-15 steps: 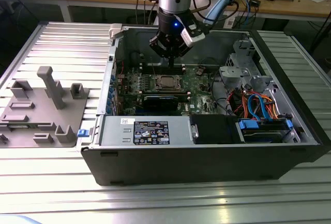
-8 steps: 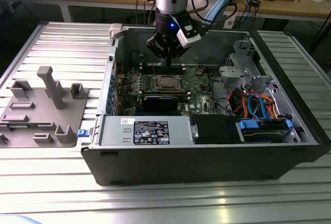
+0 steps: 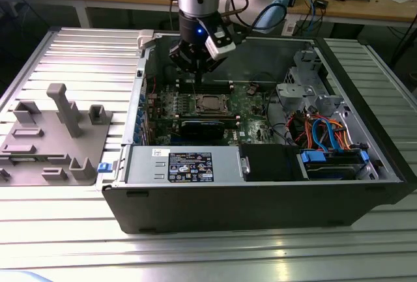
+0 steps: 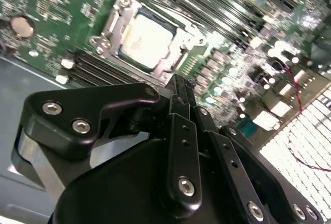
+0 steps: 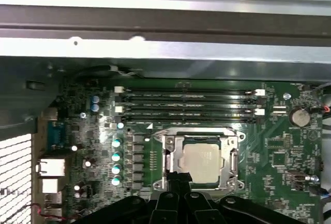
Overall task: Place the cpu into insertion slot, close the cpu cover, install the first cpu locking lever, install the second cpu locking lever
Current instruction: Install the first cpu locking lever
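The cpu (image 5: pixel 202 159) (image 4: pixel 146 40) (image 3: pixel 210 103) lies flat in the insertion slot on the green motherboard (image 5: pixel 279 151), its dull silver face up. The cpu cover (image 5: pixel 169 158) (image 4: pixel 110 23) is down over it, and its silver frame rings the chip. I cannot tell how the thin locking levers along the frame stand. My gripper (image 4: pixel 179 85) (image 5: pixel 178 178) (image 3: pixel 195 60) hovers just above the socket's edge. Its black fingers are shut together with nothing between them.
Long black memory slots (image 5: pixel 186 105) run beside the socket. The open computer case (image 3: pixel 260 210) holds a power supply (image 3: pixel 189 165) at the front and a drive bay with blue and orange cables (image 3: pixel 329 135) on the exterior view's right. A grey fixture (image 3: pixel 58 132) stands outside the case.
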Available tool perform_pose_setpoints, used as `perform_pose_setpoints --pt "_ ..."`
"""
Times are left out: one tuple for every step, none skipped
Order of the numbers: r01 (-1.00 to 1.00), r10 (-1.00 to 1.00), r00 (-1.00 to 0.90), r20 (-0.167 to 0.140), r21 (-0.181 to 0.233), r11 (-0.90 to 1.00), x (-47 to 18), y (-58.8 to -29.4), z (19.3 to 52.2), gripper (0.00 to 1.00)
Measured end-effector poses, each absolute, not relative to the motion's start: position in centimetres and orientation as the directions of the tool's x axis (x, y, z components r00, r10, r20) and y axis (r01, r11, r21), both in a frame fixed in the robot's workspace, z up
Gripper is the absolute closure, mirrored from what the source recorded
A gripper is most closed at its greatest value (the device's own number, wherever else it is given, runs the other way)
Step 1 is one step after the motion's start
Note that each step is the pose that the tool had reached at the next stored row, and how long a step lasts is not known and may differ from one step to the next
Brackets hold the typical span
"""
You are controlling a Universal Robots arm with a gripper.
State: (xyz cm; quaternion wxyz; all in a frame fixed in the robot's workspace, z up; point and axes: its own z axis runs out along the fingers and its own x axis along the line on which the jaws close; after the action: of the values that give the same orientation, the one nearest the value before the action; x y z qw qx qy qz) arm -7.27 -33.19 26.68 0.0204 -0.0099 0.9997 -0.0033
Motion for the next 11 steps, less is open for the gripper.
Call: perform_pose_setpoints --pt "-0.019 -0.020 -0.999 -0.041 -0.007 1.000 -7.7 -33.2 26.7 0.89" --pt "-0.020 -0.020 -0.999 -0.041 -0.007 1.000 -8.3 -33.2 26.6 0.89" --pt "-0.020 -0.020 -0.999 -0.041 -0.007 1.000 -8.5 -33.2 26.6 0.89" --pt "-0.020 -0.020 -0.999 -0.041 -0.007 1.000 -8.8 -33.2 26.6 0.89" --pt "-0.020 -0.020 -0.999 -0.041 -0.007 1.000 -9.0 -33.2 26.5 0.89" --pt "-0.020 -0.020 -0.999 -0.041 -0.007 1.000 -9.2 -33.2 26.5 0.89" --pt "-0.020 -0.020 -0.999 -0.041 -0.007 1.000 -9.4 -33.1 26.5 0.89" --pt "-0.020 -0.020 -0.999 -0.041 -0.007 1.000 -9.5 -33.0 26.5 0.89" --pt "-0.020 -0.020 -0.999 -0.041 -0.007 1.000 -9.6 -32.9 26.4 0.89" --pt "-0.020 -0.020 -0.999 -0.041 -0.007 1.000 -9.7 -32.9 26.4 0.89" --pt "-0.020 -0.020 -0.999 -0.041 -0.006 1.000 -9.8 -32.7 26.4 0.89"
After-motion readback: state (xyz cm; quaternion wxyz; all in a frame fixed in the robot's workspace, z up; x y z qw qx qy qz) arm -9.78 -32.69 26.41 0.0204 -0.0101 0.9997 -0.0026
